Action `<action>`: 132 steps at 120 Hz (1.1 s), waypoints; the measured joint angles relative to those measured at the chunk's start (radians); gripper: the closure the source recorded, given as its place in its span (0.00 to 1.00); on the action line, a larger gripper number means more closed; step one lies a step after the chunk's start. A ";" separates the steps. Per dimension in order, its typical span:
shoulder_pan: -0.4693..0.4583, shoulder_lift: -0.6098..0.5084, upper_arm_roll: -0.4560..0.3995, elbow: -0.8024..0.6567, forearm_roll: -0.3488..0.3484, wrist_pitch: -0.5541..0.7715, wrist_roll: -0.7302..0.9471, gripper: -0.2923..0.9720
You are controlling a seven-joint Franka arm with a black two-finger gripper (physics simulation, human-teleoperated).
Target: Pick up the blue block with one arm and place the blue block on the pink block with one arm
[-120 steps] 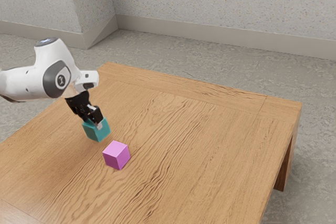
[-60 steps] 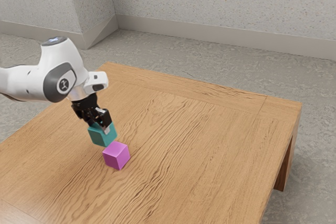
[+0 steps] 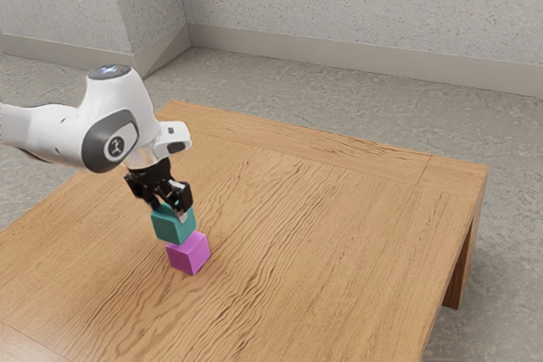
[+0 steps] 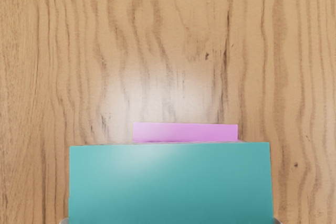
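The blue block (image 3: 173, 225), teal in colour, is held in my gripper (image 3: 172, 211), whose black fingers are shut on its sides. It hangs only partly over the pink block (image 3: 188, 253), which rests on the wooden table (image 3: 322, 226); the two look close or touching, and I cannot tell which. In the wrist view the blue block (image 4: 169, 182) is large just under my hand, and a strip of the pink block (image 4: 185, 132) peeks out beyond its far edge.
Bare wood surrounds the two blocks. The table's edge at the exterior view's right (image 3: 475, 201) drops to a grey floor. My white arm (image 3: 76, 133) comes in from the exterior view's left.
My gripper has carried the blue block toward the exterior view's right and down, from beside the pink block to only partly above it.
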 joint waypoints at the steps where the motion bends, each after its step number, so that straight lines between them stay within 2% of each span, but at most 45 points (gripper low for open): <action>1: -0.001 0.000 0.000 0.000 0.001 0.000 -0.002 0.47; 44: -0.019 0.004 -0.004 0.002 0.015 -0.002 -0.059 0.45; 66: -0.030 0.002 -0.010 0.003 0.013 -0.005 -0.063 0.34; 88: -0.013 -0.012 -0.004 0.039 0.011 -0.023 -0.065 0.29; 103: 0.021 -0.012 0.001 0.182 0.003 -0.110 -0.066 0.27; 117: 0.085 -0.014 0.021 0.394 -0.032 -0.274 -0.067 0.26; 132: 0.134 -0.044 0.033 0.505 -0.045 -0.421 -0.051 0.26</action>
